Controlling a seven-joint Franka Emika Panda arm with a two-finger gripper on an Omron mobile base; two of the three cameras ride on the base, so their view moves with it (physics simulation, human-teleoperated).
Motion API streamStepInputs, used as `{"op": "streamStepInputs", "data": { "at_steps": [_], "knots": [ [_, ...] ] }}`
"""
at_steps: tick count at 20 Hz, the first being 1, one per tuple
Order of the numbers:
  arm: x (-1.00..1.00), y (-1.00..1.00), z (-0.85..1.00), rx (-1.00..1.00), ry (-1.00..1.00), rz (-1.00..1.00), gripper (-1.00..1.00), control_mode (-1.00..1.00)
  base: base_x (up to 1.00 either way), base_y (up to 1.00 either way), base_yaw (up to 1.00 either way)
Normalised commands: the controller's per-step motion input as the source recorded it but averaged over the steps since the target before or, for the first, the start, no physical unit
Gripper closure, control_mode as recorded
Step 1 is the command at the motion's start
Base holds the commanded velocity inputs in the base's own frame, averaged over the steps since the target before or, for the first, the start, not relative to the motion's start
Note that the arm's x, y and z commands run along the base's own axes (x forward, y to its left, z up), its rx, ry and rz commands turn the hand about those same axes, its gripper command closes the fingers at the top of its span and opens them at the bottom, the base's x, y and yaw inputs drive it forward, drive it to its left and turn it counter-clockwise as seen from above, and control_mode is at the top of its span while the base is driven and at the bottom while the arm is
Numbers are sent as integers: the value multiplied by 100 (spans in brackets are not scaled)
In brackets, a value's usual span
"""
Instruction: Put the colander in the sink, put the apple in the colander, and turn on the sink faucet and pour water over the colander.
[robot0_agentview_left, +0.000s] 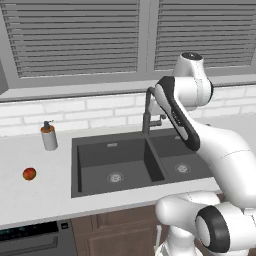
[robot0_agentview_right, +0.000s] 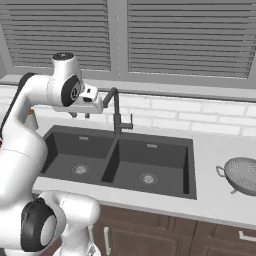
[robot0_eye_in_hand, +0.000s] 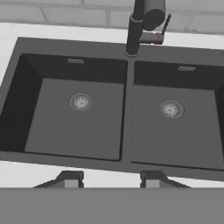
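The dark double-basin sink (robot0_agentview_left: 111, 160) (robot0_agentview_right: 188, 165) (robot0_eye_in_hand: 127, 114) is set into the pale counter, and nothing lies in either basin. Behind its divider stands the sink faucet (robot0_agentview_left: 148, 108) (robot0_agentview_right: 116, 111) (robot0_eye_in_hand: 141, 25). The red-orange apple (robot0_agentview_left: 29, 173) rests on the counter left of the sink. On the counter right of the sink sits the silvery colander (robot0_agentview_right: 242, 175), upright. My gripper (robot0_agentview_right: 80, 115) (robot0_eye_in_hand: 111, 179) hangs above the left basin, left of the faucet, pointing down. It is open, with nothing between its fingertips (robot0_eye_in_hand: 70, 178).
A small grey soap dispenser (robot0_agentview_left: 48, 135) stands on the counter at the back left of the sink. A white brick backsplash and shuttered windows run behind the counter. Wooden cabinet fronts lie below it.
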Motion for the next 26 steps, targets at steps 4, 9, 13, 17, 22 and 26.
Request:
{"op": "streamStepInputs", "data": {
  "at_steps": [4, 9, 13, 17, 22, 26],
  "knots": [
    [-6, -16, -3, 0, 0, -7, -100, -100, 0, 0, 0],
    [-33, -65, -13, 0, 0, -20, -100, -100, 0, 0, 0],
    [-53, -86, -16, 0, 0, -23, -100, -100, 0, 0, 0],
    [-41, -84, -33, 0, 0, -36, -100, -100, 0, 0, 0],
    [-36, -79, -57, 0, 0, -43, -100, -100, 0, 0, 0],
    [-19, -79, -43, 1, 0, -39, -100, -100, 0, 0, 0]
  ]
}}
